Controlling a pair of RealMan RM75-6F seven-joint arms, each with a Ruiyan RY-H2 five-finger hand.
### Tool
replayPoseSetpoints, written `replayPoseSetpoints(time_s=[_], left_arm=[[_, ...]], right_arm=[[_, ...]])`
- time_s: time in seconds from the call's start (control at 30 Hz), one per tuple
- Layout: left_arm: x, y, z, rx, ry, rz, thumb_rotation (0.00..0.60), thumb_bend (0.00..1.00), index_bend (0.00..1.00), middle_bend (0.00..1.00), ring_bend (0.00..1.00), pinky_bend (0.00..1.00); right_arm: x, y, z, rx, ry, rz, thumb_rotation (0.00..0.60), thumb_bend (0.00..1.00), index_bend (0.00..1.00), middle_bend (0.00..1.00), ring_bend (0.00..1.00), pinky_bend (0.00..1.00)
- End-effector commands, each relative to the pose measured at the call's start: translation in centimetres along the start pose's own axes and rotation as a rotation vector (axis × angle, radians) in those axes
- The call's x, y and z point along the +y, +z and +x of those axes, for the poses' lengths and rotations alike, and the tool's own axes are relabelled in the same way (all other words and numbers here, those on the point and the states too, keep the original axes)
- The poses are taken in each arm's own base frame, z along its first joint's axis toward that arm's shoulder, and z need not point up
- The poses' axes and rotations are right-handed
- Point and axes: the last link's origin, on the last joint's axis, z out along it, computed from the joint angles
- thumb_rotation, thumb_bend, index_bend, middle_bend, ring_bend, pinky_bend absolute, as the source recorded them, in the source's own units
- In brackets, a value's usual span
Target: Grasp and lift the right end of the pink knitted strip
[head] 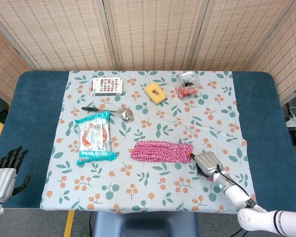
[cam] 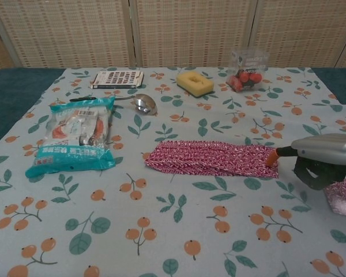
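The strip (cam: pixel 216 159) lies flat mid-counter (head: pixel 34 103), not yet grasped or lifted; the whole grasp seems still to come. The right robot hand (cam: pixel 323 158) sits low at its right end, one orange fingertip (cam: pixel 271 157) touching the edge, holding nothing; how wide its fingers stand I cannot tell.

I'm seeing the pink strip of overlapping cards showing a smooth, slightly glossy surface. My right hand (cam: pixel 321 156) is gleaming with smooth silver-grey shells and an orange fingertip (cam: pixel 271 157). The left hand (head: pixel 4 173) is showing matt black fingers on a pale casing. The tablecloth (head: pixel 153 197) is lying as soft printed fabric. The snack bag (cam: pixel 75 143) is glinting like glossy plastic film, the spoon (cam: pixel 143 103) like polished metal, and the yellow sponge (cam: pixel 194 82) is looking porous.
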Motion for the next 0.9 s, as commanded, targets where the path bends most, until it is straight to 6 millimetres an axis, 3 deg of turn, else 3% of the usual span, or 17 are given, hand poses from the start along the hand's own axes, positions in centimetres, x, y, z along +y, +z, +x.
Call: replayPoseSetpoints(time_s=[0.03, 0.3, 0.73, 0.9], left_arm=[[0.0, 0.0, 0.0, 0.001, -0.002, 0.002, 0.600, 0.40, 0.08, 0.00, 0.00, 0.17], [0.0, 0.0, 0.0, -0.003, -0.001, 0.001, 0.600, 0.40, 0.08, 0.00, 0.00, 0.17], [0.1, -0.1, -0.1, -0.009, 0.002, 0.000, 0.600, 0.40, 0.09, 0.00, 0.00, 0.17], [0.2, -0.1, -0.1, -0.012, 0.003, -0.002, 0.600, 0.40, 0.09, 0.00, 0.00, 0.17]], right_arm=[[-0.1, 0.2, 0.0, -0.002, -0.005, -0.005, 0.600, 0.87, 0.18, 0.73, 0.84, 0.82], [1.2, 0.0, -0.2, -0.012, -0.024, -0.061, 0.600, 0.87, 0.18, 0.73, 0.84, 0.82], [6.2, -0.8, -0.7, -0.027, 0.001, -0.215, 0.600, 0.87, 0.18, 0.73, 0.84, 0.82], [7.0, -1.2, -0.7, -0.022, 0.001, -0.237, 0.600, 0.87, 0.18, 0.73, 0.83, 0.82]])
